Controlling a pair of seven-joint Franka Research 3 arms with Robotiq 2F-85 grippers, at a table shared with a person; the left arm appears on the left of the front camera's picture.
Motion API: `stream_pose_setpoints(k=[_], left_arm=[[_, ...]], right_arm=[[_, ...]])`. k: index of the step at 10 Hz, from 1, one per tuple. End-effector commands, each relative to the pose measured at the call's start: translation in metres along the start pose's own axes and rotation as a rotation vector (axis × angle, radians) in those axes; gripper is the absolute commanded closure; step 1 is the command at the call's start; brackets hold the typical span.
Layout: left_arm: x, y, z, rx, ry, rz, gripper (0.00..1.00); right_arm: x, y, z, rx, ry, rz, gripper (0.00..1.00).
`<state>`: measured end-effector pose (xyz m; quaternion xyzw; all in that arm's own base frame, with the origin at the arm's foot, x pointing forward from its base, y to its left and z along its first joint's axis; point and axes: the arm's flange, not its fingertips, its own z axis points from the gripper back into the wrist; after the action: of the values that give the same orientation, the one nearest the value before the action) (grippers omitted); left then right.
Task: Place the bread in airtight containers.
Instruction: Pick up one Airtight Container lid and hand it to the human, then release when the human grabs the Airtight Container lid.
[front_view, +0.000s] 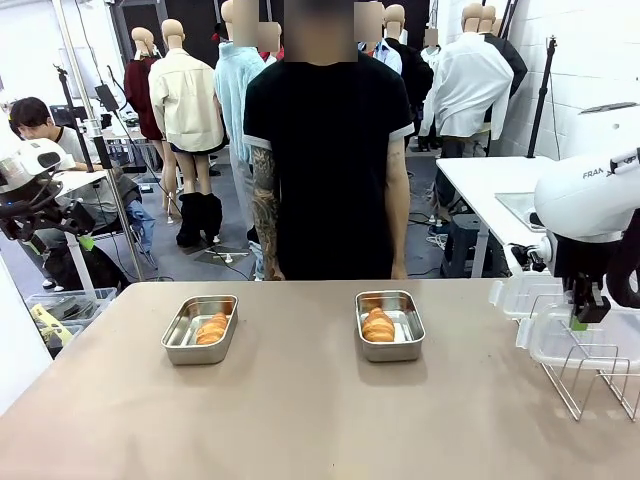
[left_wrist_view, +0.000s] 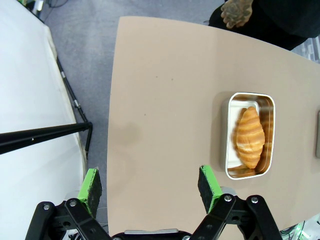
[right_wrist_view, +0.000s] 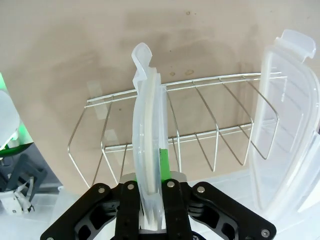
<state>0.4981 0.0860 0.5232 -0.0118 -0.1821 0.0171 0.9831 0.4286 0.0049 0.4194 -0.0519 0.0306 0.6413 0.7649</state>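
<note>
1. Front view first: the tan table (front_view: 300, 420) runs across my whole screen, and a person (front_view: 325, 150) in a black shirt stands at its far edge, arms down.
2. The wire rack (front_view: 590, 375) sits at the table's right end, near my right arm.
3. My right gripper (right_wrist_view: 152, 165) is clamped on the held lid (right_wrist_view: 145, 125), a clear plastic one that the right wrist view sees edge-on between the pads, above the rack wires. I cannot tell whether it touches them.
4. My left gripper (left_wrist_view: 150, 187) hangs over the table's left edge with its fingers wide apart and nothing between them.
5. A second lid (right_wrist_view: 285, 125), also clear, leans upright in the rack beside the held one.
6. The left tin (front_view: 176, 335) and the right tin (front_view: 412, 325) stand uncovered, well apart, on the far half of the table in front of the person.
7. The left croissant (front_view: 212, 328) lies inside the left tin, and the right croissant (front_view: 378, 325) lies inside the right tin.
</note>
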Motion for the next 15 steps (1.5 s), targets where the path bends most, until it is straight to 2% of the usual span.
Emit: stream_pose_setpoints(k=[1,5,6,8,10,12,13,14,15], left_arm=[[0.0,0.001,0.002,0.002,-0.003,0.006,0.0],[0.0,0.001,0.002,0.002,-0.003,0.006,0.0],[0.0,0.001,0.002,0.002,-0.003,0.006,0.0],[0.0,0.001,0.002,0.002,-0.003,0.006,0.0],[0.0,0.001,0.002,0.002,-0.003,0.006,0.0],[0.0,0.001,0.002,0.002,-0.003,0.006,0.0],[0.0,0.001,0.002,0.002,-0.003,0.006,0.0],[0.0,0.001,0.002,0.002,-0.003,0.006,0.0],[0.0,0.001,0.002,0.002,-0.003,0.006,0.0]], right_arm=[[-0.001,0.002,-0.001,-0.006,-0.004,0.0,1.0],[0.0,0.0,0.0,0.001,0.001,-0.001,1.0],[0.011,0.011,0.019,0.008,-0.03,-0.039,1.0],[0.03,0.034,0.066,-0.08,-0.019,-0.08,1.0],[0.049,0.043,0.116,-0.11,-0.059,-0.06,1.0],[0.074,0.048,0.155,-0.166,-0.05,-0.068,1.0],[0.089,0.047,0.178,-0.164,-0.132,-0.071,1.0],[0.099,0.038,0.197,-0.266,-0.185,-0.209,1.0],[0.113,0.025,0.213,-0.369,-0.195,-0.165,1.0]])
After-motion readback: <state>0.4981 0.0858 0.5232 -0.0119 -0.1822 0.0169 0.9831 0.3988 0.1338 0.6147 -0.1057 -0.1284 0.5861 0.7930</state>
